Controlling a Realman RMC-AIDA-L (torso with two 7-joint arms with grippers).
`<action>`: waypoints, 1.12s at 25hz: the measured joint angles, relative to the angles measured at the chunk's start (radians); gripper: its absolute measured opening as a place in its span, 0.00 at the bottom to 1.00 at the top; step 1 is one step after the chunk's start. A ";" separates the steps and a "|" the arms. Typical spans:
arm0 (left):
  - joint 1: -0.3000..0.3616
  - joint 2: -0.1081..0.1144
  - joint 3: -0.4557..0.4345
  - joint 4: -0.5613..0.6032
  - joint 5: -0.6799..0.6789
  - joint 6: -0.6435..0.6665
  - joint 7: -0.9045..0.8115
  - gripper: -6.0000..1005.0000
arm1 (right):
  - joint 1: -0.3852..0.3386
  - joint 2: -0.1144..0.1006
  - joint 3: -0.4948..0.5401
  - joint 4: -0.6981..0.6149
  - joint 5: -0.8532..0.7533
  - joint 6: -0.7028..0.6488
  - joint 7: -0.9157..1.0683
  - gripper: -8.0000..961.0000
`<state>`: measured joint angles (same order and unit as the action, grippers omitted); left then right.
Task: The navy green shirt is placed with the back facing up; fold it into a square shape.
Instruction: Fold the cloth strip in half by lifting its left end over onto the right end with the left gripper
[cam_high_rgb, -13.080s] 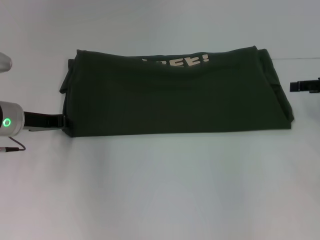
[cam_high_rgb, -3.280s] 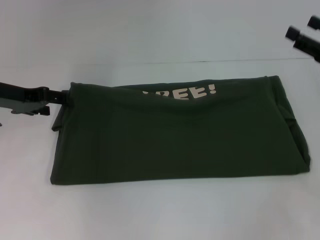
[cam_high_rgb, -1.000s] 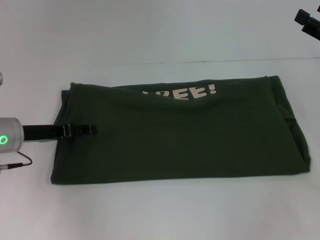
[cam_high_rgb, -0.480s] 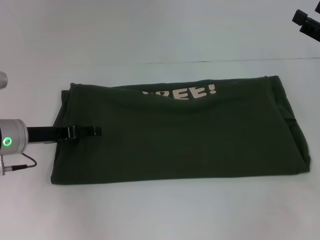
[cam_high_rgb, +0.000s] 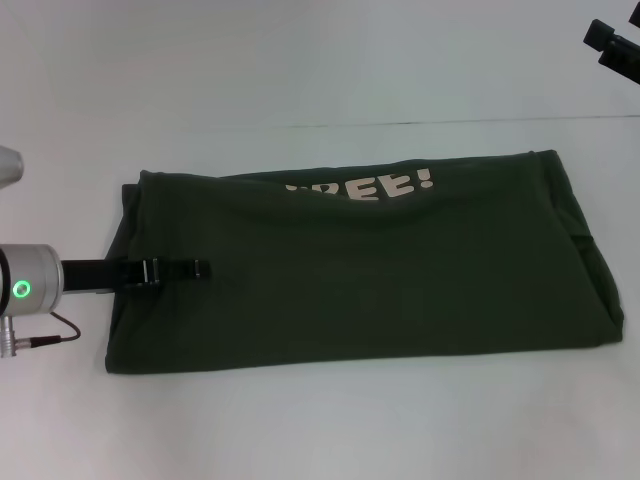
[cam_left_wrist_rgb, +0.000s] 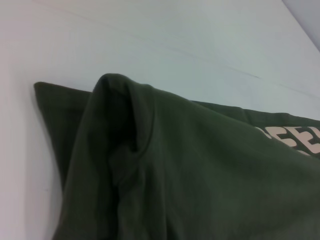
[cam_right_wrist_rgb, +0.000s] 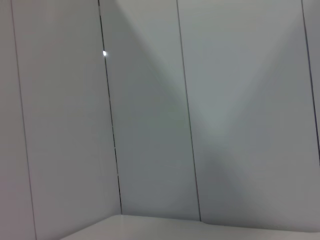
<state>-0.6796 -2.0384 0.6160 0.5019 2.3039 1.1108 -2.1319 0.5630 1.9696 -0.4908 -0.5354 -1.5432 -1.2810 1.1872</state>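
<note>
The navy green shirt (cam_high_rgb: 380, 280) lies on the white table, folded into a wide flat band. Cream lettering ending "EE!" (cam_high_rgb: 375, 187) shows along its far edge. My left gripper (cam_high_rgb: 190, 268) reaches in from the left and lies low over the shirt's left end, past its edge. The left wrist view shows that end of the shirt (cam_left_wrist_rgb: 200, 175) close up, with a raised, rumpled fold (cam_left_wrist_rgb: 125, 115) and part of the lettering (cam_left_wrist_rgb: 295, 140). My right gripper (cam_high_rgb: 610, 45) is held high at the far right, away from the shirt, open and empty.
The white table (cam_high_rgb: 320, 420) runs all around the shirt, with its far edge (cam_high_rgb: 300, 125) behind the shirt. The right wrist view shows only pale wall panels (cam_right_wrist_rgb: 150, 125) and a strip of the white table.
Since a second ago my left gripper has slid a little farther right over the shirt's left end. The right arm has risen high at the far right.
</note>
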 joint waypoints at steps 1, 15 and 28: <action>0.000 -0.001 0.000 0.000 -0.002 0.005 0.002 0.84 | 0.000 0.000 0.000 0.000 0.000 0.000 0.000 0.86; 0.026 0.008 -0.030 0.123 -0.082 0.171 -0.015 0.84 | 0.002 0.000 0.000 -0.003 0.000 0.002 0.000 0.86; 0.003 0.075 -0.059 0.216 0.155 0.241 -0.350 0.84 | 0.009 -0.002 0.000 -0.005 0.001 -0.003 -0.004 0.86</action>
<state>-0.6762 -1.9635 0.5573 0.7181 2.4588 1.3516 -2.4819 0.5718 1.9676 -0.4908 -0.5401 -1.5424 -1.2839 1.1836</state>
